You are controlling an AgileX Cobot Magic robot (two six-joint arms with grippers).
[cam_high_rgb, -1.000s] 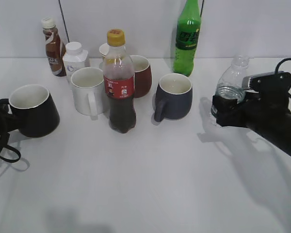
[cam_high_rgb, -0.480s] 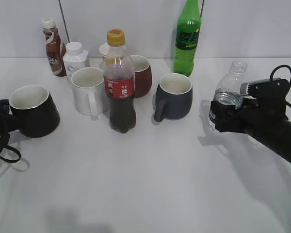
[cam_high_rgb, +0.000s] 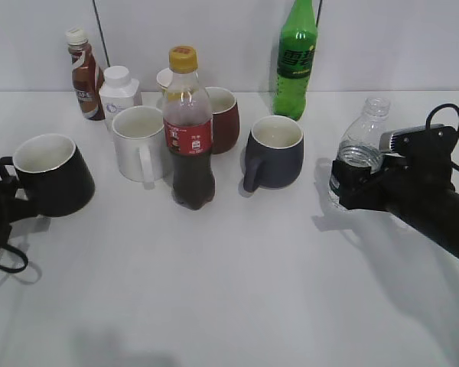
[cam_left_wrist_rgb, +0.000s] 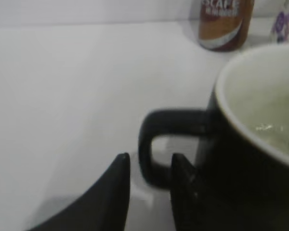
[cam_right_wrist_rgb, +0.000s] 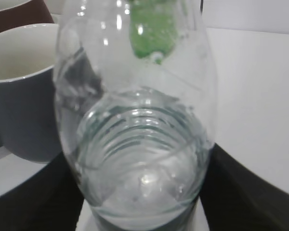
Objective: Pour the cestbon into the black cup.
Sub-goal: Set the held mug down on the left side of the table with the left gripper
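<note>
Right gripper [cam_high_rgb: 350, 186], as you see it from outside, is clamped on the lower body of the cestbon [cam_high_rgb: 359, 145], which stands upright on the table [cam_high_rgb: 237, 283] at the right, well apart from the black cup [cam_high_rgb: 52, 174] at the far left. Your right wrist camera shows the bottle [cam_right_wrist_rgb: 137, 125] filling the space between both dark fingers [cam_right_wrist_rgb: 33, 192], touching each. Left gripper [cam_left_wrist_rgb: 149, 190] sits at the cup's handle [cam_left_wrist_rgb: 156, 144]: its narrowly parted fingers flank the loop's lower part, and you cannot tell whether they press it. Dark blue-grey mug [cam_high_rgb: 274, 151] stands between the two.
</note>
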